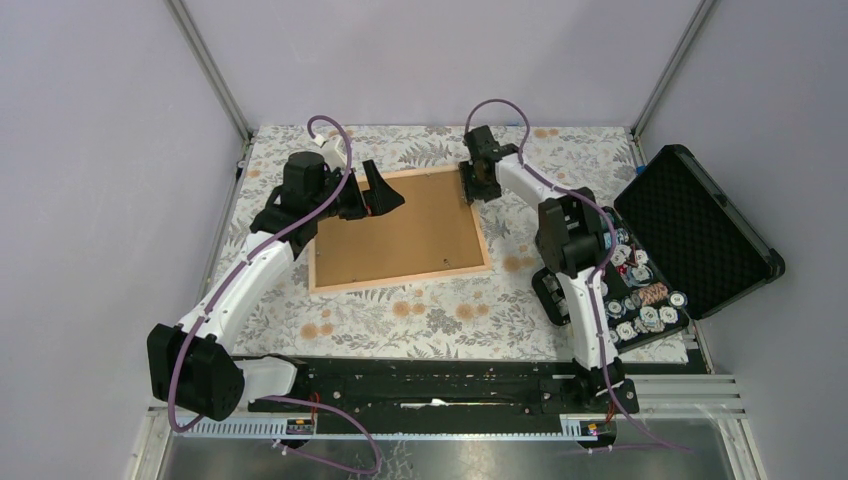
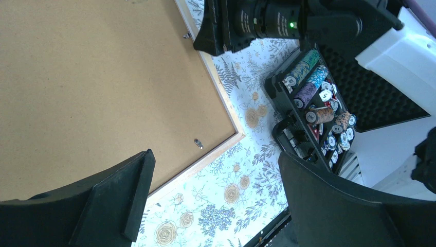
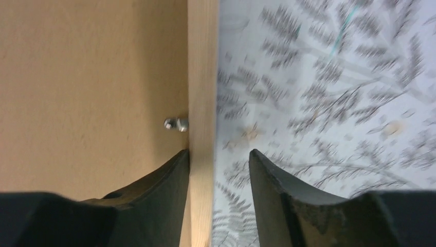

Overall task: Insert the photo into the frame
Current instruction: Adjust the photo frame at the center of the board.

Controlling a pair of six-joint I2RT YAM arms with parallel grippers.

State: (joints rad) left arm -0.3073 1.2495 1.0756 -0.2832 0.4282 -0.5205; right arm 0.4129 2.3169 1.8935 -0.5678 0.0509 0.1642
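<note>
Right pincer [image 3: 218, 153] released, straddling frame [image 3: 201, 77] rail; left pincer [image 2: 215, 157] released above photo [image 2: 92, 77] back.

No text can really be read here. Tiny white print is seen on the camera lens [image 2: 267, 20] and marks on the chips [image 2: 321, 110] in the case [image 2: 367, 87] at the right, but nothing's legible.

Plain lavender-grey walls [image 1: 100, 150] are enclosing the work cell on three sides, with aluminium posts [image 1: 210, 70] rising at the two far corners. A white tablecloth [image 1: 430, 320] printed with grey ferns and orange blossoms is stretching out to those corners. A black rail [image 1: 440, 385] is running along its near edge, with a dull metal sheet [image 1: 480, 460] lying beyond. Soft, even light is falling across it all.
</note>
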